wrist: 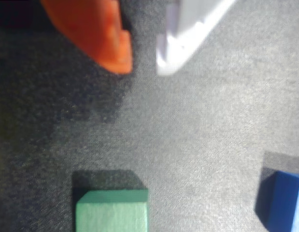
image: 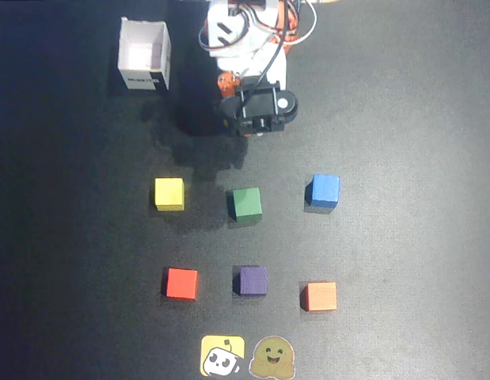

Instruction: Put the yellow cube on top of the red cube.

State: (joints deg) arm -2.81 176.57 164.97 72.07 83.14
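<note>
Gripper (wrist: 143,65) at upper centre of wrist view, jaws slightly parted, empty, facing green cube (wrist: 112,210). Yellow cube (image: 169,194) left of centre in overhead view, red cube (image: 181,283) directly below it. Your risk: straight descent grabs only bare mat.

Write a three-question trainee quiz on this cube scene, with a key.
1. True or false: the yellow cube already sits on the red cube.
2. In the overhead view, which cube lies directly right of the yellow one? A) green B) purple C) orange
3. Fill in: the hand holds ____.

Key
1. False: both lie apart on the mat, yellow above red in the overhead view.
2. A: the green cube is in the middle of the upper row, with the blue cube beyond it.
3. Nothing: in the wrist view the orange finger and white finger have only bare mat between them.
</note>
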